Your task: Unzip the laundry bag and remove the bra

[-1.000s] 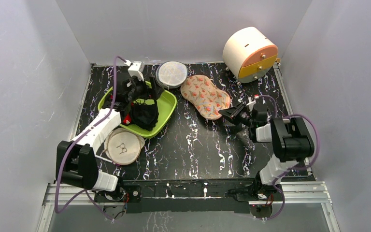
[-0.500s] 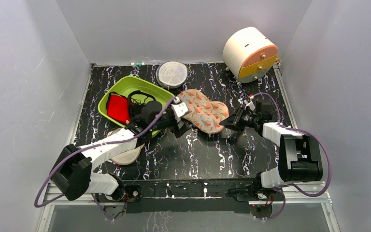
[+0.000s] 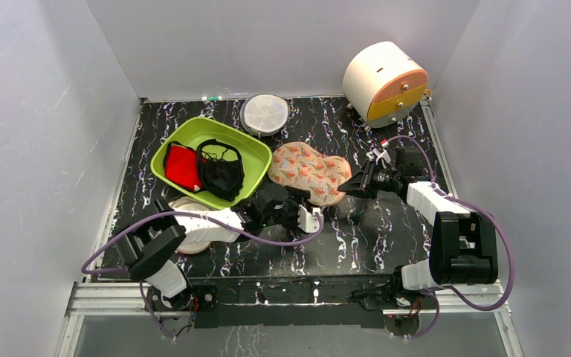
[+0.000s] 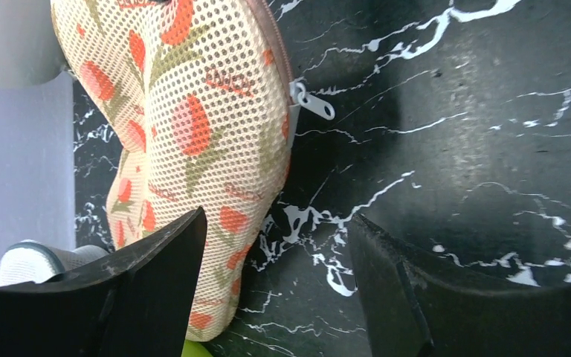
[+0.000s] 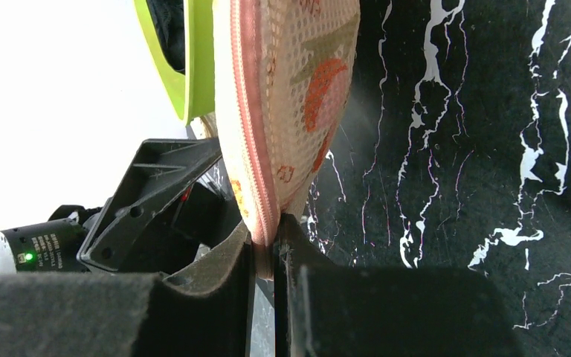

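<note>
Right pincer (image 5: 268,256): closed to a sliver on the rim of the laundry bag (image 5: 290,74), with the pink zip tape pinched between both fingers, so you hold the bag by its end nearest the right arm. Left pincer (image 4: 276,227): jaws spread wide, holding nothing, with the bag's edge and tabletop between them. One finger (image 4: 156,282) overlaps the bag's edge in the left wrist view, and you cannot tell whether it touches. From overhead, the laundry bag (image 3: 306,171) lies on the black marbled table (image 3: 305,253), between the green tray (image 3: 256,156) and the right pincer (image 3: 346,187). The left pincer (image 3: 308,216) sits low, just beside the bag's near edge. That view shows neither jaw gap; only the wrist cameras settle it. The left wrist view alone shows the metal zip pull (image 4: 312,102), sticking out from the rim over the table, well apart from both fingers. The right wrist view alone shows the zip closed along the gripped edge, that end of the bag raised on edge, and the left pincer's black body beyond it. What the bag contains does not show in any view. Only the overhead view fully shows a black bra (image 3: 221,175) and a red garment (image 3: 181,165) in the tray, and a grey mesh disc (image 3: 265,114) behind it.
</note>
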Available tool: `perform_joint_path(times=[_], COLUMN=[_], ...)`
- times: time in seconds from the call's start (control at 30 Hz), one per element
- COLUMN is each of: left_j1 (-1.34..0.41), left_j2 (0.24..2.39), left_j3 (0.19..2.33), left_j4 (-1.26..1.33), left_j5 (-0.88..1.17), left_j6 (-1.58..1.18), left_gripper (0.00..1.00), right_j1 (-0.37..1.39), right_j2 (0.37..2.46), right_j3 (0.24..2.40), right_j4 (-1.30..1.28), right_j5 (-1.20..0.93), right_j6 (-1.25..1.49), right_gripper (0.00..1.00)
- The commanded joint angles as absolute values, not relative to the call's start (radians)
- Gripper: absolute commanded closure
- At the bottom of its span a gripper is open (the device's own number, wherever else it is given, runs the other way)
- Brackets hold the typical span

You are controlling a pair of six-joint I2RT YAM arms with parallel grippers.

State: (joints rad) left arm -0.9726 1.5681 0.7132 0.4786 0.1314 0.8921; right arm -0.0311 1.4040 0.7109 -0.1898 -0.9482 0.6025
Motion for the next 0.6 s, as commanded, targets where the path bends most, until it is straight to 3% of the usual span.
perform_joint_path(times=[0.0,0.17,0.33,0.57], left_j1=[-0.975,-0.978,-0.978,-0.975], left_j2=[1.608,1.710,1.718,1.671], left_j3=[0.760,0.786,0.803,0.855], left_j4=[0.609,0.748,0.761,0.710], left_j5=[0.114,0.076,0.123,0.092], left_j6=[0.967,0.920,0.840,0.655], left_gripper=[0.34,0.46,0.44,0.88], right_j1=[-0.031,-0.031,-0.030,-0.029], right_j2=[1.379,1.369,1.356,1.355], right_j3=[0.741,0.741,0.762,0.800], right_j4=[-0.184,-0.158,-0.134,-0.143], right_j5=[-0.988,-0.979,-0.961,-0.921], right_j6=[0.605,0.635,0.667,0.629], right_gripper=[0.98,0.98,0.97,0.88])
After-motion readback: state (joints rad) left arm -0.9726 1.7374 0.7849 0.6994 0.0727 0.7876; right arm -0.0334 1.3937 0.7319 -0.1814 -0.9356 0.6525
